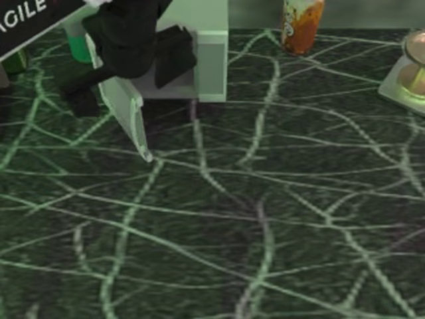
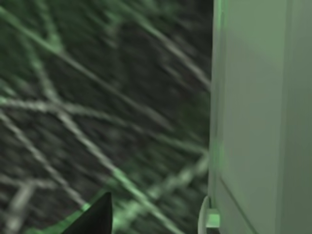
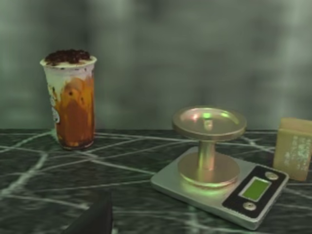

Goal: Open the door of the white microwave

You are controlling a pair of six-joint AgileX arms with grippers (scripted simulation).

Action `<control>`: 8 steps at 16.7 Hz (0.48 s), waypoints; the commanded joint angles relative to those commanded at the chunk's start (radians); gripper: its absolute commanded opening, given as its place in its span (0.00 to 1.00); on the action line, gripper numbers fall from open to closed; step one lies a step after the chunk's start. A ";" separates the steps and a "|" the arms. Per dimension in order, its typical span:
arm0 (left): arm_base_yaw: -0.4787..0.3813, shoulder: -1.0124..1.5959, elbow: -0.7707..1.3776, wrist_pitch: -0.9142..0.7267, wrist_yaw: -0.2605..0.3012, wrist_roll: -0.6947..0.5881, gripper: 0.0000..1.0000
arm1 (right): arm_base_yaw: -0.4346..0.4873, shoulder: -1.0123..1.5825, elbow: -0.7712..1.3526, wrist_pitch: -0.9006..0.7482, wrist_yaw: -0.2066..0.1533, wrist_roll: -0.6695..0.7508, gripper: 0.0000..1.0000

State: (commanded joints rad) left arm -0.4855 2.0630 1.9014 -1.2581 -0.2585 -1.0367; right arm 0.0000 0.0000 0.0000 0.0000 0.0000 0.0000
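The white microwave (image 1: pixel 212 60) stands at the back left of the table. Its door (image 1: pixel 123 109) is swung wide open, its free edge pointing toward the table's front. My left gripper (image 1: pixel 127 78) hangs over the open door, open, with the panel standing between its dark fingers. In the left wrist view the door (image 2: pixel 258 122) is a pale wall. Its handle strip (image 2: pixel 208 219) lies well apart from the one fingertip (image 2: pixel 100 217) that shows. My right gripper (image 3: pixel 156 224) is out of the top view, open and holding nothing.
A cup of brown milk tea (image 1: pixel 300 23) stands at the back, right of the microwave. A kitchen scale (image 1: pixel 408 73) with a brass pan sits at the right edge, a tan box (image 3: pixel 295 148) beside it. A green bottle (image 1: pixel 80 43) is behind the door.
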 joint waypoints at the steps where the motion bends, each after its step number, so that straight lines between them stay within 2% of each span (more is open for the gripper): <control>1: 0.000 0.000 0.000 0.000 0.000 0.000 0.92 | 0.000 0.000 0.000 0.000 0.000 0.000 1.00; 8: 0.000 0.000 0.000 0.000 0.000 0.000 0.40 | 0.000 0.000 0.000 0.000 0.000 0.000 1.00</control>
State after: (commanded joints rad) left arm -0.4855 2.0630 1.9014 -1.2581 -0.2585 -1.0367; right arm 0.0000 0.0000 0.0000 0.0000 0.0000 0.0000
